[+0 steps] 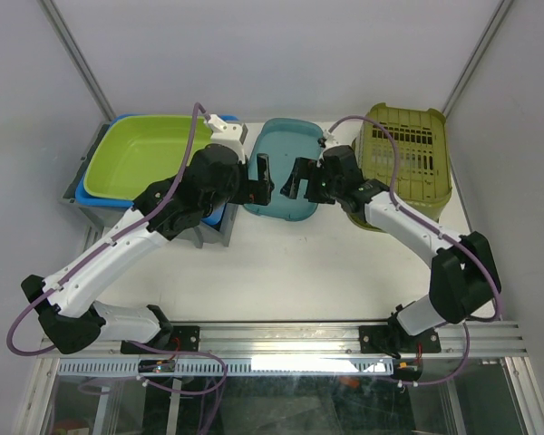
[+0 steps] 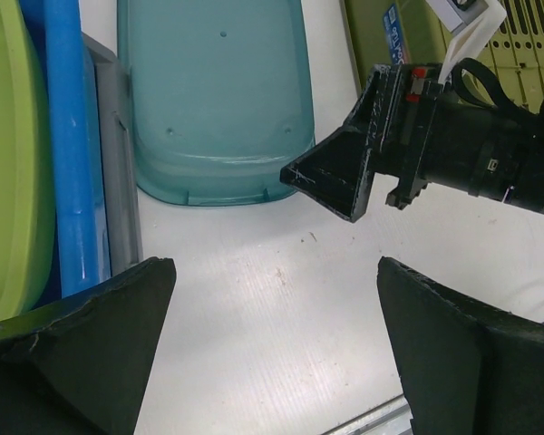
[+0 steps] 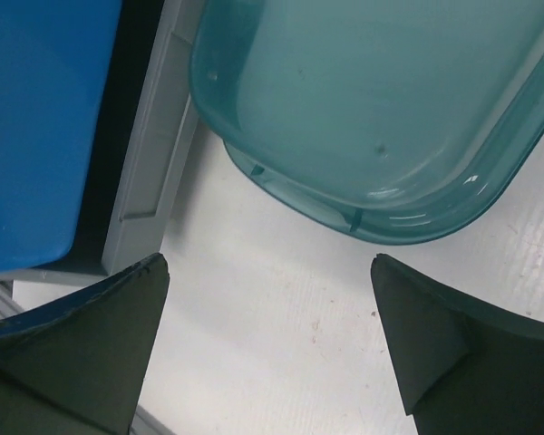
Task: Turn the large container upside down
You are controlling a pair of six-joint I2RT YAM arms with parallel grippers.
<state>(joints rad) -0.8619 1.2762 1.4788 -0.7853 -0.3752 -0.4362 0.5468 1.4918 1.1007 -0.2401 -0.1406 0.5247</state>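
Note:
A teal translucent container [image 1: 286, 145] lies on the white table at the back middle, apparently bottom up. It also shows in the left wrist view [image 2: 218, 100] and the right wrist view [image 3: 372, 100]. My left gripper [image 1: 259, 179] is open and empty just left of its near edge, fingers spread over bare table [image 2: 274, 272]. My right gripper [image 1: 296, 181] is open and empty at the container's near edge, facing the left one [image 3: 267, 263]. One of its fingers [image 2: 340, 172] shows in the left wrist view. Neither gripper touches the container.
A lime green tub [image 1: 140, 154] sits nested in a blue tub [image 2: 68, 136] inside a grey bin [image 2: 118, 172] at the back left. An olive slotted basket [image 1: 408, 154] lies bottom up at the back right. White table [image 1: 290, 263] lies in front.

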